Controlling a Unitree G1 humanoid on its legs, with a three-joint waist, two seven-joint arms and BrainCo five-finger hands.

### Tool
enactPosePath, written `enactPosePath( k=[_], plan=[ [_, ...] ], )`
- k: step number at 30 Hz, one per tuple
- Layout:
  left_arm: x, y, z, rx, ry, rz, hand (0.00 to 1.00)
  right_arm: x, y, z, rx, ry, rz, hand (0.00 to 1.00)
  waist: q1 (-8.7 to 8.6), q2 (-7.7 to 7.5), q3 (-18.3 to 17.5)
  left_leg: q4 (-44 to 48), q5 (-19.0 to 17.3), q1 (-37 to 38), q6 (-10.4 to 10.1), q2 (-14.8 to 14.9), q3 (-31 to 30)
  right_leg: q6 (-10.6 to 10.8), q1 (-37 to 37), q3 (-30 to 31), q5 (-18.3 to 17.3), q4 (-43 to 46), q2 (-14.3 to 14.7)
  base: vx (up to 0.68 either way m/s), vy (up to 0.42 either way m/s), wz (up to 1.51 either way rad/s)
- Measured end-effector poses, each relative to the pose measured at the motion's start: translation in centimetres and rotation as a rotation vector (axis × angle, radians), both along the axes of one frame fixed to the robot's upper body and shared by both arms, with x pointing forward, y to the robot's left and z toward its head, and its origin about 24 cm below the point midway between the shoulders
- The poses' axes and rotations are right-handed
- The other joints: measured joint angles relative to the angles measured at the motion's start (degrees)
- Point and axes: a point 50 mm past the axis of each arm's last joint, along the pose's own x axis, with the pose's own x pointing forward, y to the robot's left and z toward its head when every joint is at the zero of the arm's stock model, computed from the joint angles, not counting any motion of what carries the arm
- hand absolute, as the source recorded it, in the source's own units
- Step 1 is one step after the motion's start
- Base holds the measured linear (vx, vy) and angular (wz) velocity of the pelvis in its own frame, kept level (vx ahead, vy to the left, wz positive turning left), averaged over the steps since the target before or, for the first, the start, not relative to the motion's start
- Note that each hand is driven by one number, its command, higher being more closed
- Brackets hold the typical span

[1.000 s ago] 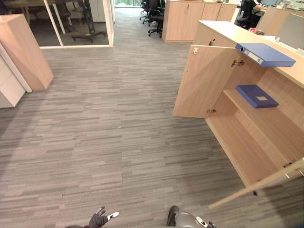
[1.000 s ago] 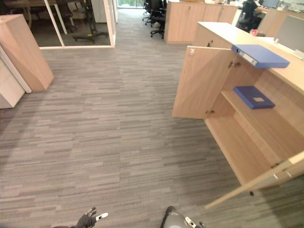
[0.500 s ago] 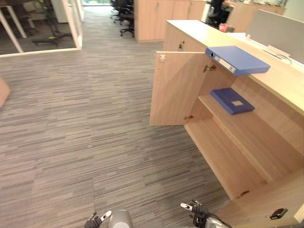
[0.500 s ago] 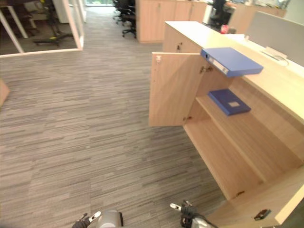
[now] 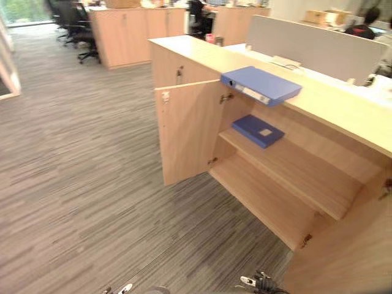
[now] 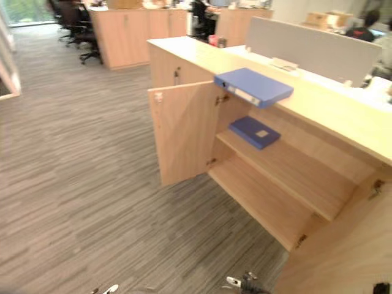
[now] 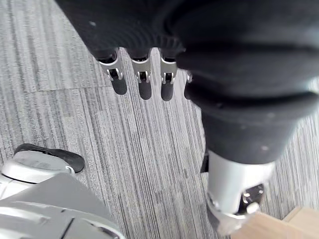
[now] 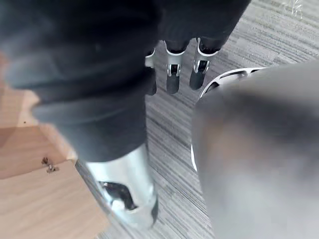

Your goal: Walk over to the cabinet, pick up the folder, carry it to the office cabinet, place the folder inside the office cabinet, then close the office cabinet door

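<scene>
view has swung since a moment ago, so the open cabinet (image 5: 288, 184) now sits centre right; left hand (image 7: 143, 77) and right hand (image 8: 172, 74) hang at the bottom edge over the carpet (image 5: 79, 184), fingers straight, holding nothing; its door (image 5: 187, 135) stands ajar at centre; blue folder (image 5: 260, 84) lies on the worktop (image 5: 343, 107), upper right, well apart from both hands; second folder (image 5: 257, 130) on the shelf (image 5: 294, 171) beneath

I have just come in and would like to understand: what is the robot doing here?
The robot faces an open wooden cabinet. A blue folder lies on its top; a second folder lies on the shelf inside. The left hand and the right hand hang open above the carpet, holding nothing. No folder is picked up yet.
</scene>
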Motion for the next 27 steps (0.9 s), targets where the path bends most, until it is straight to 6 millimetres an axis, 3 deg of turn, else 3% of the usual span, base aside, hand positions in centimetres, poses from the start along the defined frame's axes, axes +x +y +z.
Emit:
enactPosePath(
  k=[1, 4, 7, 8, 9, 12, 13, 14, 16, 17, 19, 20, 21, 24, 25, 27],
  plan=[
    [0.2, 0.1, 0.1, 0.005, -0.004, -0.006, 0.00, 0.3, 0.0, 0.1, -0.001, -0.007, 0.002, 0.00, -0.57, 0.25, 0.12, -0.10, -0.34, 0.00, -0.50, 1.66, 1.10, 1.91, -0.97, -2.36, -1.90, -3.96, 1.95, 0.16, 0.031, -0.47],
    [0.4, -0.2, -0.1, -0.004, 0.004, -0.031, 0.00, 0.5, -0.2, 0.1, -0.005, -0.011, 0.004, 0.00, -1.00, 1.01, 0.53, -1.65, -1.01, 2.24, -1.84, 4.89, 4.00, 2.82, -2.70, -7.08, -2.46, -16.15, 5.78, 0.15, -0.045, -0.48],
    [0.5, -1.0, -0.3, -0.020, 0.012, -0.051, 0.00, 0.1, -0.5, 0.1, -0.005, -0.008, -0.038, 0.00, -1.39, 1.25, 0.62, -3.08, -2.25, 4.62, -4.45, 6.40, 6.55, 1.87, -3.84, -8.47, 4.32, -29.58, 8.14, 0.20, -0.120, -0.33],
    [0.7, -1.5, -0.4, -0.029, 0.008, -0.057, 0.00, -0.7, -0.8, 0.0, -0.011, 0.010, -0.061, 0.00, -2.06, 1.53, 0.39, -3.19, -3.01, 5.34, -5.69, 6.94, 6.23, 1.02, -3.49, -8.41, 9.37, -30.90, 8.85, 0.29, -0.197, -0.07],
    [0.6, -2.1, -0.6, -0.045, 0.009, -0.055, 0.00, -1.6, -1.4, -0.1, -0.019, 0.033, -0.092, 0.00, -2.67, 2.98, -0.35, -3.85, -3.36, 5.77, -6.72, 8.69, 6.27, 0.69, -3.49, -8.52, 8.98, -31.13, 10.94, 0.31, -0.215, -0.06],
    [0.7, -2.7, -0.7, -0.059, 0.002, -0.046, 0.00, -2.6, -1.5, -0.3, -0.010, 0.051, -0.154, 0.00, -3.14, 3.84, -1.27, -2.83, -3.47, 5.79, -8.30, 11.74, 7.05, 0.14, -3.39, -8.57, 5.67, -31.68, 14.69, 0.33, -0.261, -0.20],
    [0.8, -2.7, -0.7, -0.060, -0.002, -0.035, 0.00, -3.2, -1.3, -0.4, 0.002, 0.061, -0.185, 0.00, -3.41, 3.58, -1.42, 3.25, -3.76, 4.12, -8.72, 13.83, 6.62, -0.26, -2.00, -8.50, 5.07, -33.44, 16.55, 0.36, -0.360, -0.26],
    [0.9, -2.4, -0.5, -0.058, -0.022, 0.006, 0.00, -4.0, -1.1, -0.6, 0.006, 0.076, -0.200, 0.00, -3.80, 3.31, -1.84, 15.35, -4.24, -0.53, -8.69, 16.88, 4.94, -0.55, 0.55, -8.11, 4.87, -36.30, 18.75, 0.43, -0.415, -0.31],
    [1.0, -2.4, -0.4, -0.060, -0.053, 0.055, 0.00, -4.6, -1.3, -0.6, 0.000, 0.094, -0.207, 0.00, -3.34, 3.61, -1.96, 39.45, -3.35, -9.88, -6.22, 22.32, 1.73, -2.15, 5.11, -5.46, 4.80, -39.96, 23.12, 0.42, -0.274, -0.67],
    [1.0, -2.3, -0.3, -0.058, -0.058, 0.058, 0.00, -4.4, -1.2, -0.6, 0.003, 0.089, -0.202, 0.00, -2.83, 3.63, -1.93, 46.20, -3.78, -12.89, -6.27, 22.99, 0.47, -2.59, 7.59, -3.57, 4.53, -40.96, 24.41, 0.36, -0.102, -0.92],
    [1.1, -2.2, -0.3, -0.055, -0.059, 0.060, 0.00, -4.3, -1.2, -0.6, 0.003, 0.091, -0.200, 0.00, -2.16, 2.90, -1.60, 47.64, -4.48, -15.06, -6.58, 21.94, -0.11, -2.66, 9.69, -1.08, 4.51, -41.90, 24.87, 0.33, -0.019, -0.87],
    [1.5, -2.2, -0.2, -0.047, -0.067, 0.050, 0.00, -3.7, -1.0, -0.6, 0.003, 0.093, -0.181, 0.00, -1.44, 2.69, -1.02, 45.48, -6.20, -17.64, -7.11, 19.21, -1.40, -2.66, 11.65, 2.05, 4.52, -42.68, 24.67, 0.33, 0.033, -1.00],
    [1.8, -2.3, -0.2, -0.045, -0.075, 0.039, 0.00, -3.4, -1.0, -0.6, 0.004, 0.086, -0.180, 0.00, -1.27, 2.73, -0.64, 43.62, -6.70, -18.42, -6.95, 18.40, -2.11, -2.66, 12.29, 3.19, 4.52, -42.67, 24.50, 0.34, 0.101, -1.21],
    [2.4, -2.3, 0.0, -0.033, -0.100, 0.035, 0.00, -1.9, -0.6, -0.4, -0.005, 0.063, -0.119, 0.00, -0.75, 2.22, 0.06, 26.95, -7.53, -20.06, -7.22, 13.53, -9.89, -1.39, 14.01, 8.20, 3.86, -43.31, 22.81, 0.18, 0.187, -0.99],
    [2.7, -2.3, 0.1, -0.035, -0.107, 0.041, 0.00, -1.7, -0.7, -0.4, -0.014, 0.056, -0.095, 0.00, -0.89, 2.25, 0.10, 19.94, -6.69, -19.80, -7.88, 11.76, -14.30, -0.52, 13.92, 9.35, 3.41, -42.98, 22.16, 0.19, 0.300, -0.64],
    [2.8, -2.4, 0.1, -0.030, -0.111, 0.034, 0.00, -1.8, -0.9, -0.3, -0.033, 0.060, -0.051, 0.00, -0.77, 2.60, -0.46, 12.35, 3.90, -17.58, -10.12, 8.02, -20.34, 2.49, 13.70, 12.43, 1.71, -41.27, 20.12, 0.28, 0.396, -0.60]
  ],
)
